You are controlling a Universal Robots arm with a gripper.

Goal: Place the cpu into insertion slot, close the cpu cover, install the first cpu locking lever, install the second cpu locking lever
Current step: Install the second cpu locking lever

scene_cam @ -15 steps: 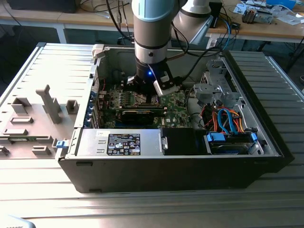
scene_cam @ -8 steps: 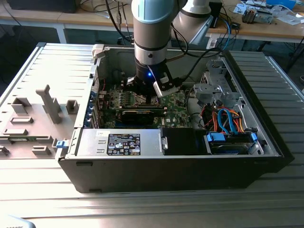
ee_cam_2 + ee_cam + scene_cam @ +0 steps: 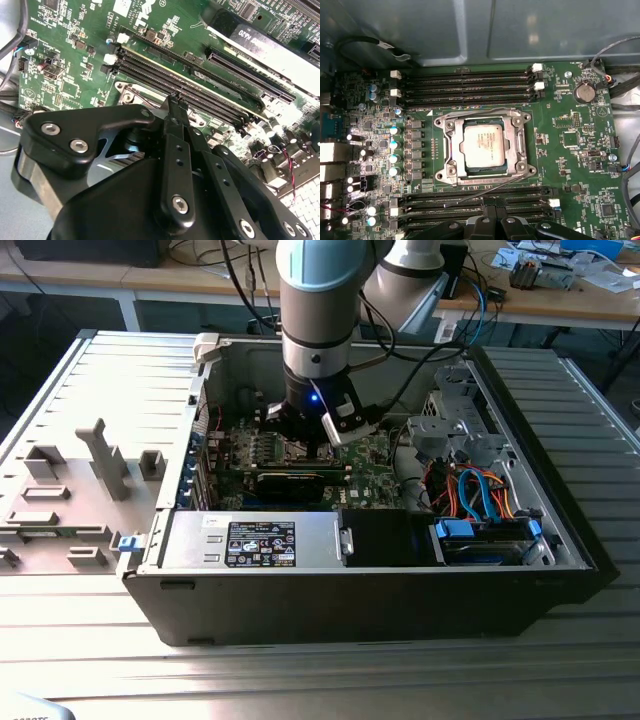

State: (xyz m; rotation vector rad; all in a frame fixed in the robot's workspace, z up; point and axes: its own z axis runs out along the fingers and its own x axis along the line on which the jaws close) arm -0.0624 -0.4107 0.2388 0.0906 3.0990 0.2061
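In the first wrist view the cpu (image 3: 482, 145) lies flat in the insertion slot (image 3: 445, 172), its silver top showing through the window of the cpu cover (image 3: 520, 146), which lies down over it. One locking lever (image 3: 480, 114) runs along the socket's edge beside the memory slots. The other lever (image 3: 485, 190) sticks out at a slant, away from the socket. My gripper (image 3: 495, 222) hovers beside that slanted lever; in the second wrist view its black fingers (image 3: 176, 150) meet at the tip with nothing seen between them. In the exterior view the gripper (image 3: 318, 445) hangs low over the green motherboard (image 3: 372, 462).
Rows of memory slots (image 3: 465, 82) flank the socket on two sides. A long black card (image 3: 290, 480) stands near the gripper. The open computer case (image 3: 350, 600) has a power supply (image 3: 250, 540) and drive cables (image 3: 475, 490) around the board. Grey fixtures (image 3: 105, 455) stand at the exterior view's left.
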